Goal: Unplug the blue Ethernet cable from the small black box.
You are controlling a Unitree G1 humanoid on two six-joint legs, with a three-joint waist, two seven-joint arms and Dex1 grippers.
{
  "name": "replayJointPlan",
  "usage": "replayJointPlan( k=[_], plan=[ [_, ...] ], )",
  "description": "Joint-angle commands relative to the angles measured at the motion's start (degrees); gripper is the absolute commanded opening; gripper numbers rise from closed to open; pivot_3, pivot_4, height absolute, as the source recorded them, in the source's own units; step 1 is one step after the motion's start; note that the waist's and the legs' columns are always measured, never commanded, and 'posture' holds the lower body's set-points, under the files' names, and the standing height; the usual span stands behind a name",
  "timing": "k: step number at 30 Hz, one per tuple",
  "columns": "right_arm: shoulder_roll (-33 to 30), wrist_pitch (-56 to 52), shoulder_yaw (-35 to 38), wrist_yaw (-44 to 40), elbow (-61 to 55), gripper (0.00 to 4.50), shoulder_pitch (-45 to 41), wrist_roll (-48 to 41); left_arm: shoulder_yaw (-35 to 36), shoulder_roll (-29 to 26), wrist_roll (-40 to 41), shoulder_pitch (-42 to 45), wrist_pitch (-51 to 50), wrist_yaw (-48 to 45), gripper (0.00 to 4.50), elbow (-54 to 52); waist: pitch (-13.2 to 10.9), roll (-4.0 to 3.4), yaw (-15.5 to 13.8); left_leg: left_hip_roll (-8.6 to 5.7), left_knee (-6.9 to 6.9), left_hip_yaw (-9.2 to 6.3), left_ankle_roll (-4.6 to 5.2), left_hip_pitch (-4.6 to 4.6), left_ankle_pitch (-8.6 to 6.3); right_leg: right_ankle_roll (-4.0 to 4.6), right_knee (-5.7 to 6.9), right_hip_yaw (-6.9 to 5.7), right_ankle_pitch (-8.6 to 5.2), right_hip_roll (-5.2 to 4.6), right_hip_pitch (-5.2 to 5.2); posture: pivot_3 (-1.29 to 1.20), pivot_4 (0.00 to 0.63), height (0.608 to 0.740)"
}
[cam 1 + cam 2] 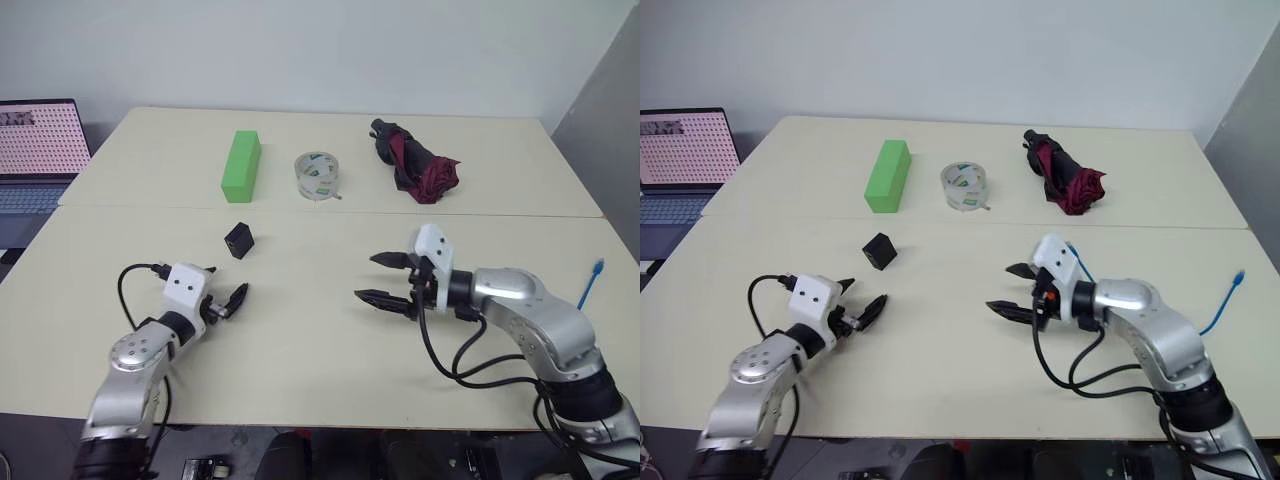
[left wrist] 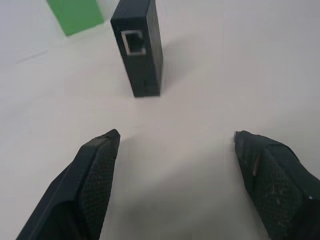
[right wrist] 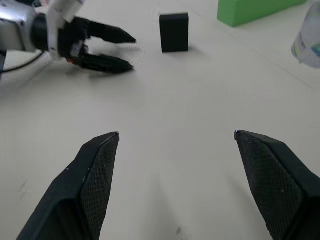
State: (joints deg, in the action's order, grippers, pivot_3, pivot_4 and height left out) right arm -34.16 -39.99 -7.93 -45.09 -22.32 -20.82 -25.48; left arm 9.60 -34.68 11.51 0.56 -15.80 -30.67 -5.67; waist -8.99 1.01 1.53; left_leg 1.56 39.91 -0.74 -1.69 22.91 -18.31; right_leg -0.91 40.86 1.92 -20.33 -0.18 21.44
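Bare table btwn both pincers; small black box stands just ahead of left pincer.

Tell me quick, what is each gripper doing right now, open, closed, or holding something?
Left gripper: open, holding nothing, just short of the small black box.
Right gripper: open, holding nothing.

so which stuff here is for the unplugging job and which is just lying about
Job: small black box, port empty; blue Ethernet cable off at the table's right edge; left gripper and right gripper, both open.

Lying about: green block, tape roll, folded umbrella, laptop.
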Motion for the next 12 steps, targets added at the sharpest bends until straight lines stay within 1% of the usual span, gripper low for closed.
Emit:
replayJointPlan(
  k=[1,6,12],
  plan=[
    [-3.0,1.6,5.5,-1.2,-2.6,3.91,1.9,-1.4,3.1,-3.8,2.5,0.4,-3.0,-3.1,3.86,-5.9,0.0,0.0,-0.1,0.0,0.02,-0.01,0.0,0.0,0.0,0.0,0.0,-0.01,0.0,0.0,-0.01,0.0,0.15,0.74],
    [-7.1,2.6,13.3,-1.1,-0.6,3.91,5.8,-1.5,6.3,-9.0,5.0,2.2,-5.6,-7.2,3.86,-6.4,0.0,-0.01,0.0,0.0,-0.02,-0.01,0.0,0.0,0.0,0.0,-0.01,-0.03,0.0,0.01,-0.01,0.0,0.15,0.74],
    [-7.6,4.6,15.1,0.4,1.5,3.91,6.4,0.2,6.4,-11.5,7.3,2.8,-7.4,-11.6,3.86,-7.6,0.0,-0.03,0.1,0.0,-0.02,0.01,0.0,-0.01,0.0,0.0,-0.03,-0.01,0.0,0.02,-0.01,0.0,0.15,0.74]
  ],
)
